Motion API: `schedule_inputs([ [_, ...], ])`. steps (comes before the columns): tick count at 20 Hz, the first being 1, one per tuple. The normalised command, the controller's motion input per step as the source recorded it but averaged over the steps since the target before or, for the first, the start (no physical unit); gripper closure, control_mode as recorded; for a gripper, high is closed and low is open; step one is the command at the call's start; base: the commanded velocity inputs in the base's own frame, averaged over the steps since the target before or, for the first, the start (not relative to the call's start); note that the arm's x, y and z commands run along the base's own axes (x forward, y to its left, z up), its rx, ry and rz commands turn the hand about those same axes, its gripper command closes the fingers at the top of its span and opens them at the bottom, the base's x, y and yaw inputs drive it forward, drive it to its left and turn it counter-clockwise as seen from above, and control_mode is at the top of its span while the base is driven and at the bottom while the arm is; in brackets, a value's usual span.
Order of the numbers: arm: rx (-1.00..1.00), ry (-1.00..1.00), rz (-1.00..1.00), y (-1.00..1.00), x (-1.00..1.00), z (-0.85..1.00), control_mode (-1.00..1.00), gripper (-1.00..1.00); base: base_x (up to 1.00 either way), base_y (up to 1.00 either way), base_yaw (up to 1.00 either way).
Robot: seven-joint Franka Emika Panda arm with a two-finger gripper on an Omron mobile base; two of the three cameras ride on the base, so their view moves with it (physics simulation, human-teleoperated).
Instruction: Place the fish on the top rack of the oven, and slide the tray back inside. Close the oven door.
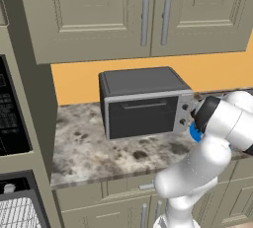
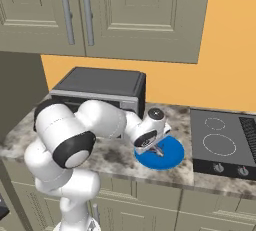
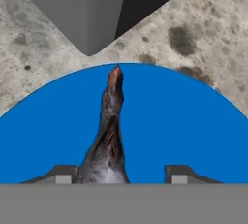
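The fish [image 3: 109, 136], brown-grey and slim, lies on a blue plate [image 3: 193, 121] with its tail toward the toaster oven. My gripper [image 3: 120, 175] is low over the plate, its fingers apart with the fish's body between them. The body lies against the left fingertip [image 3: 63, 173] and apart from the right one. From the right base camera, the gripper [image 2: 158, 150] hangs over the plate [image 2: 172, 157] on the counter. The oven [image 1: 10, 188] sits at the lower left, its wire top rack [image 1: 17, 214] showing. The oven door is out of view.
A dark grey toaster oven [image 1: 143, 103] stands on the speckled counter [image 1: 89, 148] just left of the plate. A black microwave [image 1: 9, 113] sits above the oven. A cooktop [image 2: 222, 142] lies right of the plate. Wall cabinets [image 2: 125, 10] hang overhead.
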Motion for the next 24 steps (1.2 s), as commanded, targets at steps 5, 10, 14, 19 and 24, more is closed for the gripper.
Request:
schedule_inputs([
  [5,0.00,0.03,0.00,-0.12,-0.18,0.36,-1.00,1.00,0.00,0.00,0.00],
  [10,-0.01,0.00,0.04,0.01,-0.65,0.58,-1.00,1.00,0.00,0.00,0.00],
  [14,-0.09,0.00,0.15,0.36,-0.64,0.69,-1.00,1.00,0.00,0.00,0.00],
  [19,-0.08,-0.11,0.35,0.96,-0.09,0.33,-1.00,1.00,0.00,0.00,0.00],
  [24,-0.03,-0.25,0.40,0.84,-0.10,0.13,-1.00,1.00,0.00,0.00,0.00],
])
